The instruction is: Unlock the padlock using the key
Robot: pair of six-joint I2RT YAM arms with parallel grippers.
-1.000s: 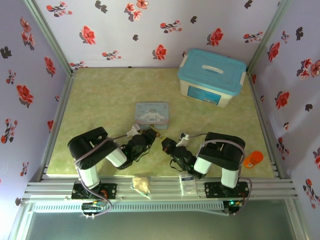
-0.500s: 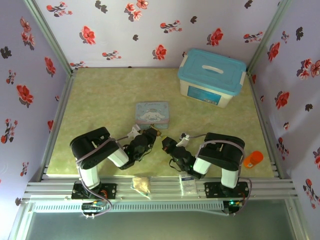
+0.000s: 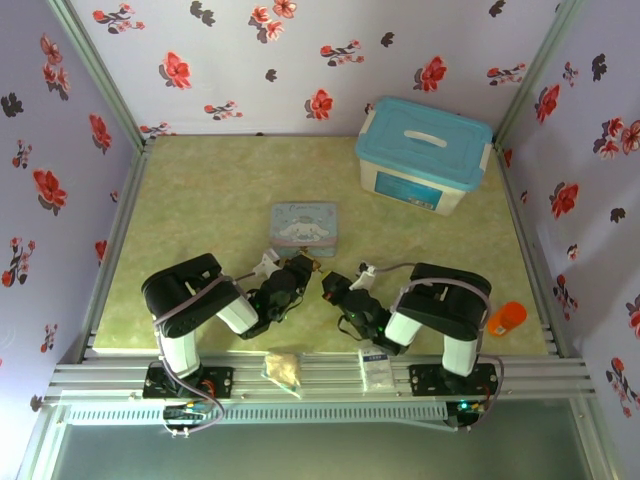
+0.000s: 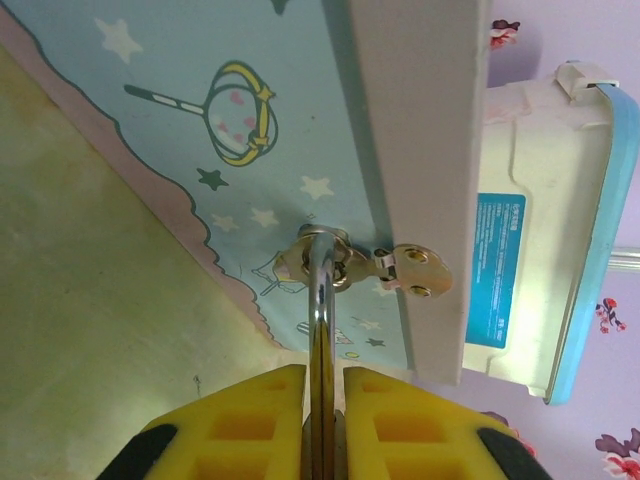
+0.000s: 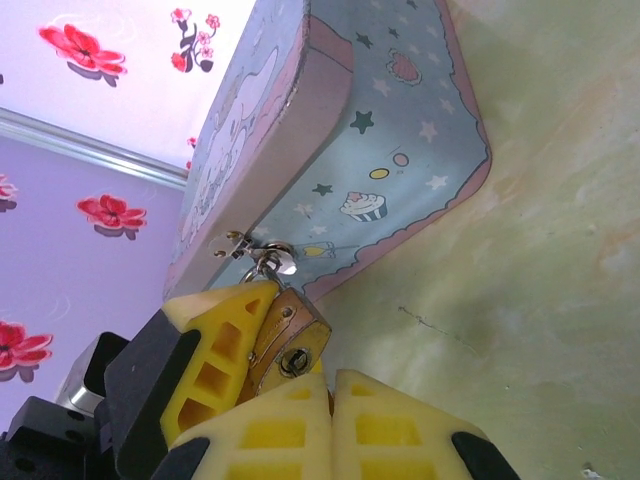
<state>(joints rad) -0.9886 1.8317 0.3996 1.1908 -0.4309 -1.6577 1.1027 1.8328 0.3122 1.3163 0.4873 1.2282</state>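
Observation:
The brass padlock hangs by its silvery shackle from the hasp of the cartoon tin. My left gripper is shut on the padlock, seen edge-on between its yellow fingers. The keyhole faces my right gripper, whose fingertips are pressed together right below the lock body. The key is hidden; whether it sits between the right fingers cannot be told. From above, both grippers, left and right, meet just in front of the tin.
A white box with a blue lid stands at the back right. An orange object lies at the right edge. Two small packets rest on the front rail. Flowered walls close in three sides.
Both arms have crept slightly toward each other in front of the tin. The left grip on the padlock is unchanged and the right fingers stay shut.

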